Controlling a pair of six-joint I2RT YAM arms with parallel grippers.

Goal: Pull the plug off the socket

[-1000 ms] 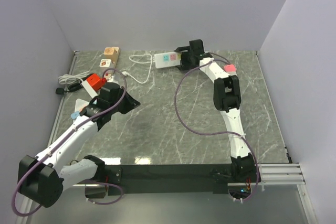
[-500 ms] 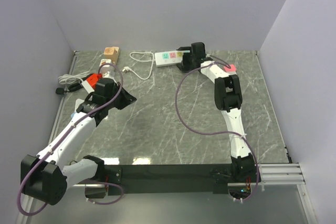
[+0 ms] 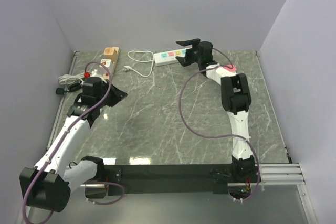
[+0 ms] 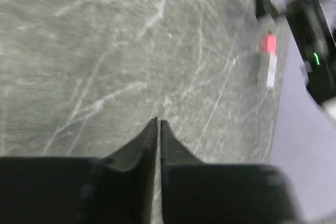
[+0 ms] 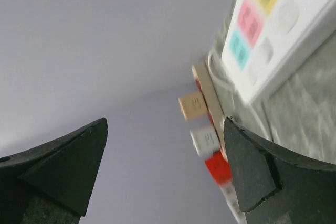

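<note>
Two power strips lie along the far side of the table (image 3: 173, 119). One is a white power strip (image 3: 167, 57) with four coloured socket faces: blue, yellow, pink and teal. The other is a wooden power strip (image 3: 111, 57) carrying two blocks in a row, a beige block (image 5: 191, 106) and a white one. There is one small black plug (image 3: 60, 91). It lies flat on the table close to the left edge, well apart from both strips and seated in neither. It sits behind the left gripper (image 3: 119, 94), out past the wrist toward the left wall, just beside a bundled white cord (image 3: 66, 80). The left gripper's fingers (image 4: 149, 140) are pressed together with only a hairline between them and nothing in them, and the tips point out over bare marble toward the middle of the table. The right gripper (image 3: 182, 52) stands wide open and empty. It hovers at the white strip's right end, with that strip just ahead of its fingertips and the wooden one farther beyond. Walls close the back and both sides. The broad middle of the table between the two arms is open marble.
</note>
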